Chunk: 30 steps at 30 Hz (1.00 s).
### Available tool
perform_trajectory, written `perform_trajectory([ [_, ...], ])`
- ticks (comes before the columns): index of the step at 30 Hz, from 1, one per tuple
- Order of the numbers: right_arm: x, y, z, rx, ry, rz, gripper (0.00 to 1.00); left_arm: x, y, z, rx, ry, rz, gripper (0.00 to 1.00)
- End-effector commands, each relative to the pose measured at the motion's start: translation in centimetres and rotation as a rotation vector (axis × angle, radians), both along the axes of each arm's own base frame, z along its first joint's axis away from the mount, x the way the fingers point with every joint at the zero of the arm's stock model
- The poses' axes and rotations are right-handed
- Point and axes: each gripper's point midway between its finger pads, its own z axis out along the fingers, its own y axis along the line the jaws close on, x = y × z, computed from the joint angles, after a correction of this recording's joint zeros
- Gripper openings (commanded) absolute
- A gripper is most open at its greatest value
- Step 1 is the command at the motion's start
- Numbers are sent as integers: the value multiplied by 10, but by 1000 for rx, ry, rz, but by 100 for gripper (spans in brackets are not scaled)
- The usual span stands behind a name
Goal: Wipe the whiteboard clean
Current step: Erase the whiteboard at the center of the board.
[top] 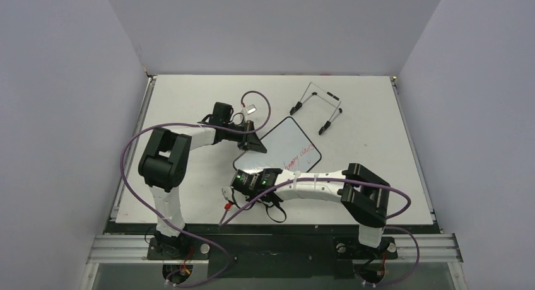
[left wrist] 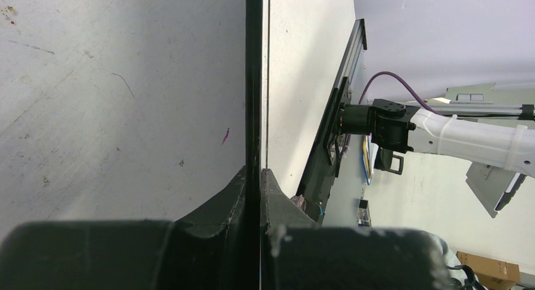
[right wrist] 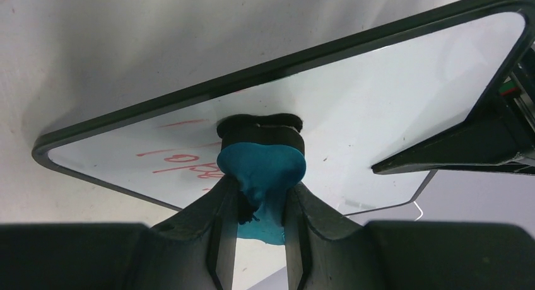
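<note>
The whiteboard (top: 282,145) lies near the table's middle, white with a thin black rim and red handwriting along its right part. My left gripper (top: 254,143) is shut on the board's left rim; in the left wrist view the rim (left wrist: 253,82) runs edge-on between the closed fingers. My right gripper (top: 241,176) is shut on the blue eraser (right wrist: 262,167) near the board's middle. In the right wrist view the eraser's dark pad touches the board (right wrist: 353,107) just right of the red writing (right wrist: 180,164).
A thin wire easel stand (top: 317,107) lies behind the board to the right. The left arm's purple cable (top: 258,98) loops above the board. Grey walls close in the table on three sides.
</note>
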Motion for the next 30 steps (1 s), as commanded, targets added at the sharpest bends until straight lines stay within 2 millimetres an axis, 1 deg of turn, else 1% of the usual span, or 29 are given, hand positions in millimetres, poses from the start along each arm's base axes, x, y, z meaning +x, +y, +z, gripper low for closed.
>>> perform_trajectory([
  [1, -20, -12, -18, -86, 38, 57, 0, 7, -4, 9, -17, -70, -20, 0],
  [4, -41, -19, -31, -149, 74, 122, 0, 8, -4, 10, -18, -71, -19, 0],
  [6, -49, -20, -36, -169, 92, 144, 0, 8, -3, 10, -19, -71, -19, 0],
  [8, -51, -20, -37, -179, 99, 151, 0, 8, -4, 11, -19, -73, -18, 0],
  [10, -49, -18, -36, -172, 91, 141, 0, 8, -3, 12, -19, -73, -19, 0],
  [12, -40, -12, -30, -136, 64, 98, 0, 8, -3, 11, -19, -74, -19, 0],
  [14, -28, -2, -21, -77, 47, 38, 0, 8, -3, 11, -18, -72, -18, 0],
  [15, -18, 4, -13, -38, 35, 7, 0, 8, -3, 11, -18, -73, -17, 0],
  [17, -5, 10, -3, 5, 12, -41, 0, 8, -3, 11, -18, -72, -18, 0],
  [19, 4, 13, 4, 30, -8, -72, 0, 8, -3, 11, -17, -71, -18, 0],
  [20, 5, 14, 4, 31, -11, -81, 0, 8, -3, 11, -17, -70, -18, 0],
  [22, 7, 15, 4, 36, -14, -90, 0, 8, -3, 11, -17, -69, -18, 0],
  [26, 1, 11, -3, 20, 1, -84, 0, 7, -3, 10, -17, -67, -19, 0],
  [29, -16, 6, -13, -36, 37, -8, 0, 7, -3, 10, -17, -69, -20, 0],
  [30, -24, 0, -20, -74, 48, 17, 0, 7, -3, 10, -19, -70, -20, 0],
])
